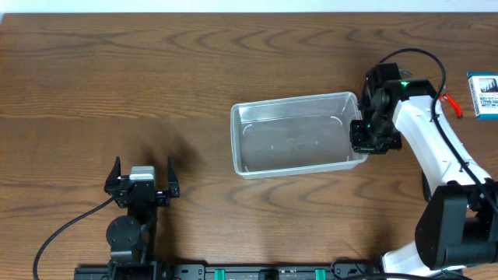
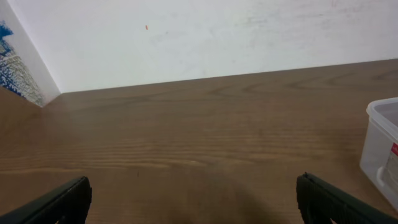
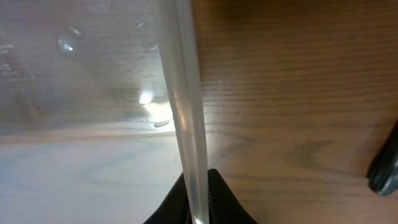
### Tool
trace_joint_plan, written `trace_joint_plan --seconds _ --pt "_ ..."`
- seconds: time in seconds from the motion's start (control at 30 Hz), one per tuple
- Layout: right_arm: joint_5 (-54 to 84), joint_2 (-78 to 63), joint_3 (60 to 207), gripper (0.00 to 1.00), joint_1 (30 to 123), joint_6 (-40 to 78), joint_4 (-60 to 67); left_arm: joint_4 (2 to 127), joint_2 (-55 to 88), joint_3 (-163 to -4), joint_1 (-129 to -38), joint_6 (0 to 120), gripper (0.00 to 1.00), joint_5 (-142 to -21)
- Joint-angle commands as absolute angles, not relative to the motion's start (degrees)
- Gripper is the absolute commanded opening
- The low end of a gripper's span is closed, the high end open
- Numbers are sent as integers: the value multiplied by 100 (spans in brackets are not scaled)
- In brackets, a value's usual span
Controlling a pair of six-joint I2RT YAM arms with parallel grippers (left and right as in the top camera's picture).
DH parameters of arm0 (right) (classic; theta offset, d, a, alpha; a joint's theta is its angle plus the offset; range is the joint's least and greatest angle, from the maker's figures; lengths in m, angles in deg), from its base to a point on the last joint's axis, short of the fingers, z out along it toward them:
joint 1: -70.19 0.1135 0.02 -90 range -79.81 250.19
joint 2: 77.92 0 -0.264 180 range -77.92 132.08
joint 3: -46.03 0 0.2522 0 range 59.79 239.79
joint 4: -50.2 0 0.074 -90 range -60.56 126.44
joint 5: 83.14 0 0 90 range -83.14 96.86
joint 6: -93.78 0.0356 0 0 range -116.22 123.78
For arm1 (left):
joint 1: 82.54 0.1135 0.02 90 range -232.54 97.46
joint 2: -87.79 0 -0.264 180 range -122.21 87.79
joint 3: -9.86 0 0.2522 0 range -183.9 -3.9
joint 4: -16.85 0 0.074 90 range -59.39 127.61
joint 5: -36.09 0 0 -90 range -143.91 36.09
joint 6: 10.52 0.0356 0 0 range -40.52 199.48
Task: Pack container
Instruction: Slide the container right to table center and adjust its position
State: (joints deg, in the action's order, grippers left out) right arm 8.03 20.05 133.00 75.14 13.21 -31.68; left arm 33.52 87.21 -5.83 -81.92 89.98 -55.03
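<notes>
You had the clear, see-through plastic rectangular container (image 1: 292,102) sitting on the dark brown wood-grain table (image 1: 156,78), right of centre, with its long sides running left to right. Its corners were rounded, a raised rim ran all the way round, and its walls looked smooth and glossy. Through its floor you could see only the wood grain beneath. From the left wrist view the tub (image 2: 380,143) showed at the right edge as a milky, translucent wall with a small label carrying some red. Your right gripper (image 1: 366,137) was at the container's right short end, and its wrist view showed the two black fingers pinched together on the thin translucent wall (image 3: 186,112), one on each side of it, with the gripper (image 3: 198,190) closed tight against the plastic. Your left gripper (image 1: 143,176) sat well apart from the tub, near the table's front left, its black fingers (image 2: 62,200) spread wide and holding nothing. A small blue-and-white box (image 1: 484,95) lay at the far right edge.
</notes>
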Motion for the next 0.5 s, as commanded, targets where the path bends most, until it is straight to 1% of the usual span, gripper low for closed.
trace_joint_plan --seconds 0.0,0.3,0.47 --pt "886 1953 13154 9 7628 1830 -3137 3451 8752 -413 -8198 8970 98 -5475" --pt "925 1953 12767 10 7899 2641 -2834 3451 8752 -413 -8198 8970 98 -5475" --pt "925 1953 12708 12 7936 2589 -2501 3451 8752 -413 -8198 8970 98 -5475"
